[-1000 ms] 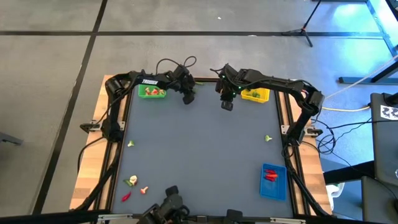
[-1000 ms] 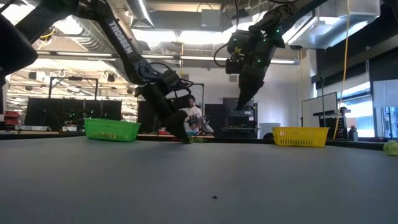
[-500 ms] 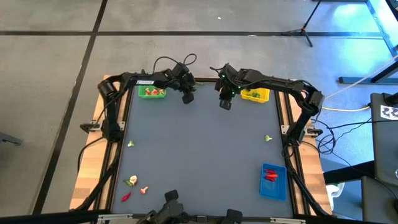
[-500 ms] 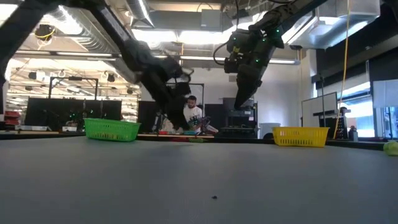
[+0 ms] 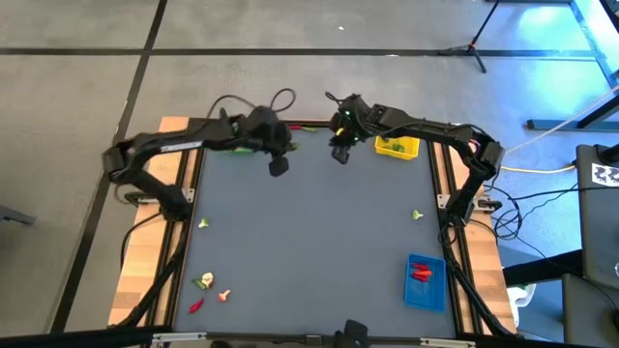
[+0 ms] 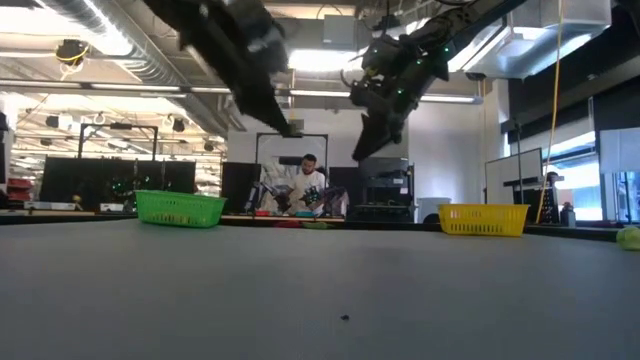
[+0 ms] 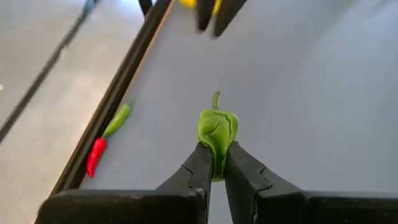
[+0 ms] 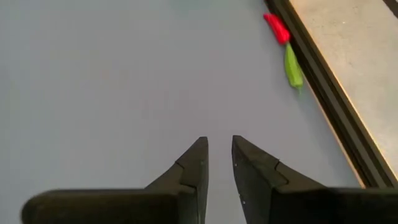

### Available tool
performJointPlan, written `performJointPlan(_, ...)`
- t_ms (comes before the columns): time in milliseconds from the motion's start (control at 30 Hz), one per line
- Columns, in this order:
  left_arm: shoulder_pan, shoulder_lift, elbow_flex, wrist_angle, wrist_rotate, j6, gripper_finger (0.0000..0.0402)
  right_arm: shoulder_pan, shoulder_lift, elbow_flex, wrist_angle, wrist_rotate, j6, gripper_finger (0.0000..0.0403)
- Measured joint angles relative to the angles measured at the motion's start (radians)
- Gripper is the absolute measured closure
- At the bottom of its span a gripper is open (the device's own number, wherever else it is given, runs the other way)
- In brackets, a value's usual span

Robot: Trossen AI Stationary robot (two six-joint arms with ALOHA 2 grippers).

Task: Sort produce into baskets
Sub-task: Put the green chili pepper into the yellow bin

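The left claw (image 7: 214, 163) is pinching a green pepper (image 7: 217, 132) up over the table's far edge (image 7: 118, 99), and the right claw (image 8: 217, 163) hangs empty, fingers slightly apart.

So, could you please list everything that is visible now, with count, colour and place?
baskets: 3; green basket and yellow basket at the far edge, blue basket lower right in the high view, holding red pieces.
chilies: 2; red chili, green chili; beside the far rail.
loose pieces: 6; green piece right side, pale piece left side, mixed cluster of four, lower left.
person: 1; behind the table.
left pincer: raised, shut on a green pepper piece.
right pincer: raised, slightly open, empty.
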Motion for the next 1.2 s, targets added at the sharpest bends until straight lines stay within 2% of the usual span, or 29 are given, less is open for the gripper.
performJointPlan(233, -0.126, -0.272, -0.215, 0.103, -0.081, -0.155, 0.0377, 0.017, 0.0, 0.0, 0.078, -0.046, 0.075, 0.0329)
performJointPlan(367, -0.201, -0.38, -0.31, 0.135, -0.143, -0.24, 0.037, 0.059, 0.0, 0.0, 0.141, -0.046, 0.086, 0.0329)
performJointPlan(467, -0.249, -0.432, -0.37, 0.182, -0.169, -0.268, 0.0369, 0.091, 0.0, 0.0, 0.155, -0.003, 0.093, 0.0329)
performJointPlan(733, -0.346, -0.451, -0.416, 0.204, -0.227, -0.331, 0.0385, 0.139, 0.001, 0.0, 0.22, 0.033, 0.08, 0.0329)
performJointPlan(833, -0.396, -0.451, -0.438, 0.244, -0.25, -0.358, 0.0381, 0.168, 0.001, 0.0, 0.223, 0.031, 0.152, 0.0329)
performJointPlan(1100, -0.565, -0.451, -0.552, 0.375, -0.415, -0.479, 0.038, 0.296, 0.012, 0.0, 0.239, 0.033, 0.227, 0.0329)
performJointPlan(1200, -0.616, -0.451, -0.574, 0.386, -0.463, -0.523, 0.0377, 0.341, 0.016, 0.0, 0.237, 0.032, 0.223, 0.0314)
